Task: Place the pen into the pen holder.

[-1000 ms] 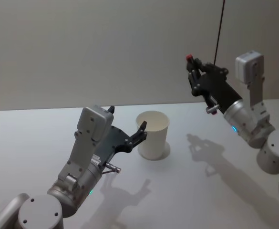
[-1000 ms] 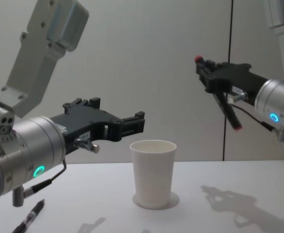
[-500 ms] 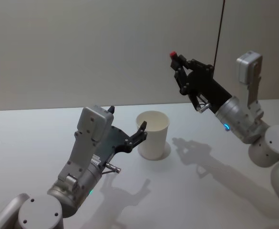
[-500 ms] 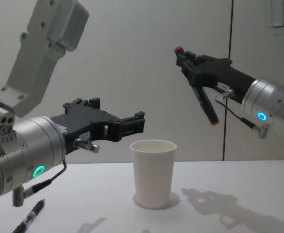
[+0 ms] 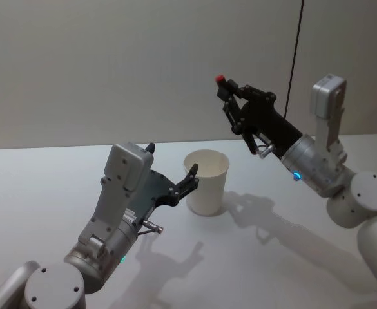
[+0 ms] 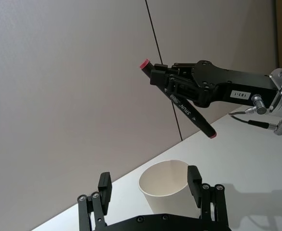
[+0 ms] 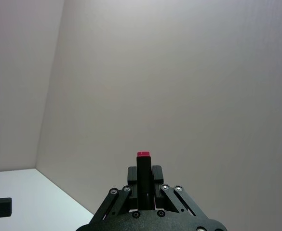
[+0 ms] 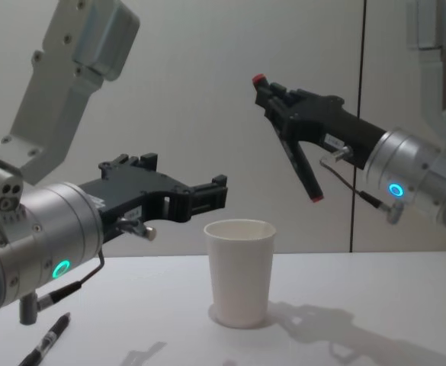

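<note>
The right gripper (image 8: 277, 99) is pinching the tilted pen (image 8: 303, 168), its lower tip hanging above-right of the paper cup (image 8: 240, 271); the left gripper (image 5: 172, 161) is hovering spread beside it.

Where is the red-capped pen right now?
Chest view: the pen is clamped in the right gripper, tilted in the air above and right of the pen holder.
</note>
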### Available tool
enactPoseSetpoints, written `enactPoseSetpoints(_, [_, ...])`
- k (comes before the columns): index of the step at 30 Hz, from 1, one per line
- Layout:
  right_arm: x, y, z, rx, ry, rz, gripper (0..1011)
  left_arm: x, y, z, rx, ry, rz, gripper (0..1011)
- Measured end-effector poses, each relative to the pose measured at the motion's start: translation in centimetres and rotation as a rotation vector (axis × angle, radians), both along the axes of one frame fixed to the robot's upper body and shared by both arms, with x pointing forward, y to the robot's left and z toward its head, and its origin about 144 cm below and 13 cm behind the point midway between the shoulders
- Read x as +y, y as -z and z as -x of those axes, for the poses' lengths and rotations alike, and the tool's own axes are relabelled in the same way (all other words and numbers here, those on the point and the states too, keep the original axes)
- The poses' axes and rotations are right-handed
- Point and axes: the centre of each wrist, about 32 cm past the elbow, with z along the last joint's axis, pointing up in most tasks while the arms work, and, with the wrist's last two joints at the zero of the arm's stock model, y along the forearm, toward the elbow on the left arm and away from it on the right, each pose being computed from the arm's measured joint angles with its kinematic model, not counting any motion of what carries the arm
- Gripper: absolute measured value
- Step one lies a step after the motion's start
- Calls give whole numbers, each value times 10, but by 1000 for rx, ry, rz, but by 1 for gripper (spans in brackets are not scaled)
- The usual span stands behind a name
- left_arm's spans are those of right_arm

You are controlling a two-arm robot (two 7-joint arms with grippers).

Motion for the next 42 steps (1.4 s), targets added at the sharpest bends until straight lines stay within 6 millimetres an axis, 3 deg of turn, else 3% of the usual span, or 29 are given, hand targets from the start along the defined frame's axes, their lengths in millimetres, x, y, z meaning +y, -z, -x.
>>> enactPoseSetpoints(42, [27,7,-12,27,28,30,169,0,0,0,0,0,0,1004])
